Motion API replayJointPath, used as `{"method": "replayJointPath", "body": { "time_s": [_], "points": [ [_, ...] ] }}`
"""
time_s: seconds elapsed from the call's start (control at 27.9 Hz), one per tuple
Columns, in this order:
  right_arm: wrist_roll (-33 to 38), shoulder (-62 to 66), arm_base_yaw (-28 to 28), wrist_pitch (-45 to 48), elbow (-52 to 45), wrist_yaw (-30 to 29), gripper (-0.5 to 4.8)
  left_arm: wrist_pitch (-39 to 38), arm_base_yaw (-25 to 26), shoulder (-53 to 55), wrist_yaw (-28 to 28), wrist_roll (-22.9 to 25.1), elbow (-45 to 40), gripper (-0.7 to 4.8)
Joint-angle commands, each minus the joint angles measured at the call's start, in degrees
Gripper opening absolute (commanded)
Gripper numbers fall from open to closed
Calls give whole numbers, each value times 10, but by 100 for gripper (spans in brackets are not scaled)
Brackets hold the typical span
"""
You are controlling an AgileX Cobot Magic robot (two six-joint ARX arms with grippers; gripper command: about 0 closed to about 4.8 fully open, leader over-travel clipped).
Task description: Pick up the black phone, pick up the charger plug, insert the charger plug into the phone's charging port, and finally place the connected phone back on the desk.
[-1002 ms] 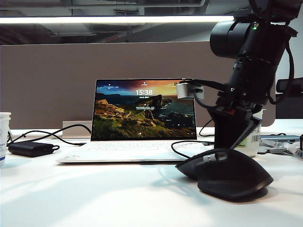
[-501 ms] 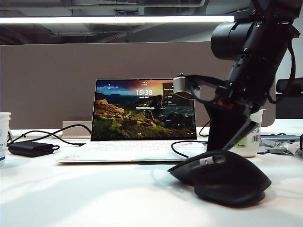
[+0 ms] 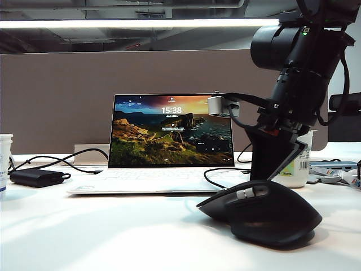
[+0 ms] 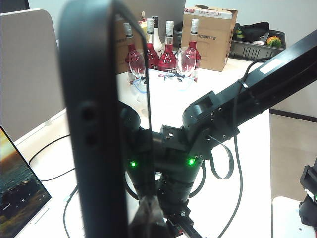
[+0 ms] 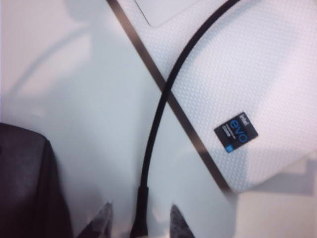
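We lose the charger plug [image 5: 139, 224] at the picture's edge. The black phone [image 4: 101, 124] stands upright in the left wrist view, hiding the left gripper's jaws.

White desk [image 3: 113, 231] — open laptop [image 3: 169, 141], black mouse [image 3: 265, 212], power brick [image 3: 36, 177], cable [image 5: 158, 114]

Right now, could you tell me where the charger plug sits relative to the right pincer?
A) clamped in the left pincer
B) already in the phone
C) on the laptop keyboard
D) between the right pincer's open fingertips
D: in the right wrist view the charger plug lies between the right pincer's spread fingertips, beside the laptop.
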Motion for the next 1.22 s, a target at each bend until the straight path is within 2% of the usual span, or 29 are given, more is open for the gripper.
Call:
{"method": "replayJointPath", "body": {
  "time_s": [0.04,0.39,0.72,0.79,0.93,1.22],
  "points": [
    [1,1,1,10,3,-3,149,20,0,-3,5,0,4,-7],
    [0,30,1,11,3,2,149,20,0,-3,5,0,4,-7],
    [-9,54,2,-4,3,48,147,20,0,-3,4,1,4,-6],
    [-14,54,2,-9,3,52,124,20,0,-3,4,1,4,-7],
    [-15,54,2,-24,3,64,-5,21,0,-3,4,1,4,-6],
    [-14,54,2,-41,7,70,-5,20,0,-3,4,1,4,-6]
  ]
}}
